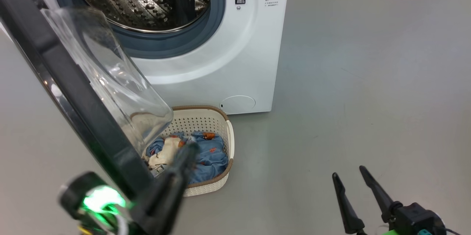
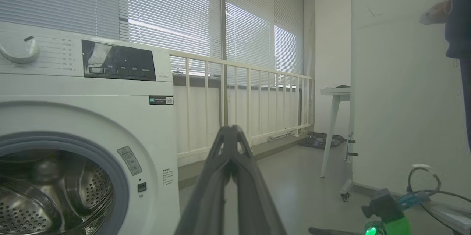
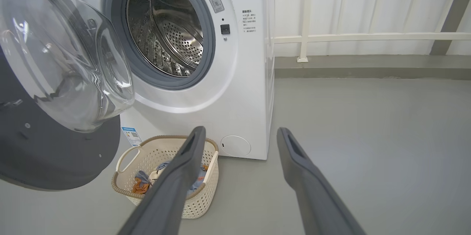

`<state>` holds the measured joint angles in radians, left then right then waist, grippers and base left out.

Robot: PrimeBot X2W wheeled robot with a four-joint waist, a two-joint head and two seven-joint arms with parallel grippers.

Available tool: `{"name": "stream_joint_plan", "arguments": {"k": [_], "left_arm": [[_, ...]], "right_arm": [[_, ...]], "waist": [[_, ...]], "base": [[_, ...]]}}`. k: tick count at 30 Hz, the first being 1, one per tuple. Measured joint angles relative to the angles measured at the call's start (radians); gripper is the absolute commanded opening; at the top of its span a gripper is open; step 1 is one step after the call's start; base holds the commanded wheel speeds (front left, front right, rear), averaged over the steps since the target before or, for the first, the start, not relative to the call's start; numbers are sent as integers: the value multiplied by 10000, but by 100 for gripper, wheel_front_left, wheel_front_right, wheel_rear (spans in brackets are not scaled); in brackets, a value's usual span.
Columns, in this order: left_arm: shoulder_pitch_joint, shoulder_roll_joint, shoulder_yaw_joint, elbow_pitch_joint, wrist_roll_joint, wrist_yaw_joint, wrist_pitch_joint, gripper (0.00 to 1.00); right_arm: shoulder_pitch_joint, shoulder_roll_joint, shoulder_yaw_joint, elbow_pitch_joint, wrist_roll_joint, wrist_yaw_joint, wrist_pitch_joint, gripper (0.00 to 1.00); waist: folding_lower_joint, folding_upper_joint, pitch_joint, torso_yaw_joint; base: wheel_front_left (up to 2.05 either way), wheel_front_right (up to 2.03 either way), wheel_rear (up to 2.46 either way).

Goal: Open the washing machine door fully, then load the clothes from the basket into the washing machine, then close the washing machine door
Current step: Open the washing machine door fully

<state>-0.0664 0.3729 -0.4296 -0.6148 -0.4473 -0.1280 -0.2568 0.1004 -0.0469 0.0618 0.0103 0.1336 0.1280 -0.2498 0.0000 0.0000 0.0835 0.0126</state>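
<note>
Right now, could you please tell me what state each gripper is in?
Left gripper: jaws shut, nothing between them.
Right gripper: jaws open, holding nothing.

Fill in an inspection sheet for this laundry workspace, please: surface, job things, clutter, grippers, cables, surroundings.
Surface: grey floor, no spill seen.
Job's things: washing machine door stands open, swung to the robot's left; washing machine drum shows no laundry; clothes lie in the basket, on the floor before the machine.
Clutter: dark item on the floor beside the table, too small to identify.
Grippers: left gripper fingers shut, nothing between them; right gripper fingers open, empty.
Cables: cables near the wall.
Surroundings: white railing, window blinds, a person at the side.
</note>
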Motion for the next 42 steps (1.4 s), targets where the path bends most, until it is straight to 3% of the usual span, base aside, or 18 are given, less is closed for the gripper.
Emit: {"name": "stream_joint_plan", "arguments": {"k": [4, 11, 26, 42], "left_arm": [[77, 192, -986, 433, 174, 0, 0, 0], [585, 205, -1360, 1822, 249, 0, 4, 0], [610, -151, -627, 4696, -174, 0, 6, 0], [185, -464, -61, 5078, -694, 0, 6, 0]], "right_arm": [[0, 4, 138, 105, -2, 0, 0, 100], [1, 2, 142, 132, -2, 0, 0, 100], [-5, 2, 263, 153, -2, 0, 0, 100], [-37, 2, 360, 201, 10, 0, 0, 100]], "waist": [[0, 0, -19, 3], [0, 0, -17, 48], [0, 0, 319, 29], [0, 0, 654, 11]], "base": [[0, 0, 0], [0, 0, 0], [0, 0, 0], [0, 0, 0]]}}
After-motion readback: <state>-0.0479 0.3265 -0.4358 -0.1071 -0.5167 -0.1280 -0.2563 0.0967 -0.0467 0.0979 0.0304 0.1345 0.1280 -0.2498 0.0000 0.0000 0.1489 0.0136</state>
